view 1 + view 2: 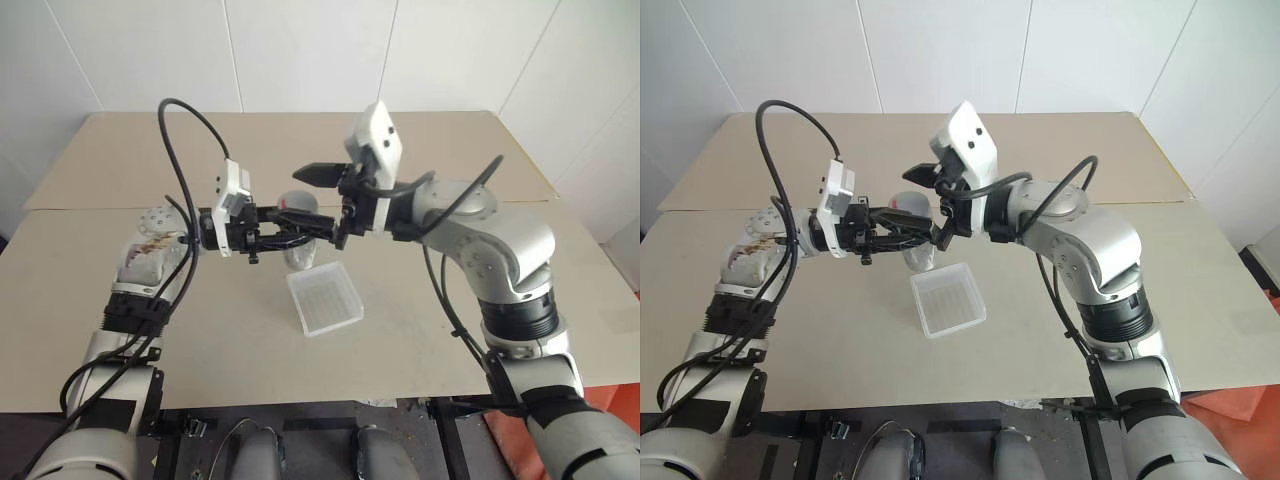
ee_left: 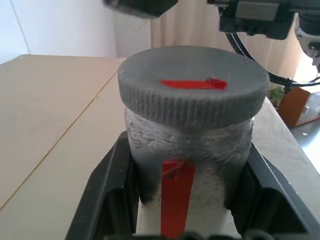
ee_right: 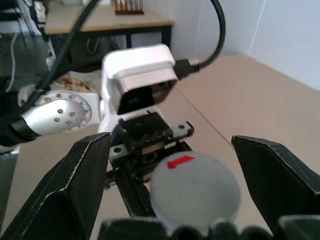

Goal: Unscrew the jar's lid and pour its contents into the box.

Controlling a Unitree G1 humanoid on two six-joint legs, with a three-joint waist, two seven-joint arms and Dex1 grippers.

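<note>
The left tool [image 1: 300, 224] clamps the light, rigid jar [image 2: 192, 165] (lid [image 2: 192, 85] ribbed, grippable at its rim); right tool [image 3: 192, 170] gapes wide, empty.

We count one jar [image 2: 192, 165], and it has one lid [image 2: 192, 85] on top. We see two red marks on it: one red stripe [image 2: 176, 197] down the side of the jar and one red mark [image 2: 192, 84] on the flat top of the lid. We count one box [image 1: 324, 298] on one table [image 1: 200, 330]. We see two grippers, the left gripper [image 1: 300, 222] and the right gripper [image 3: 170, 185], and each one has two black fingers, so that makes four fingers. We also count two white camera blocks, one on each wrist [image 1: 232, 192] [image 1: 377, 140].
</note>
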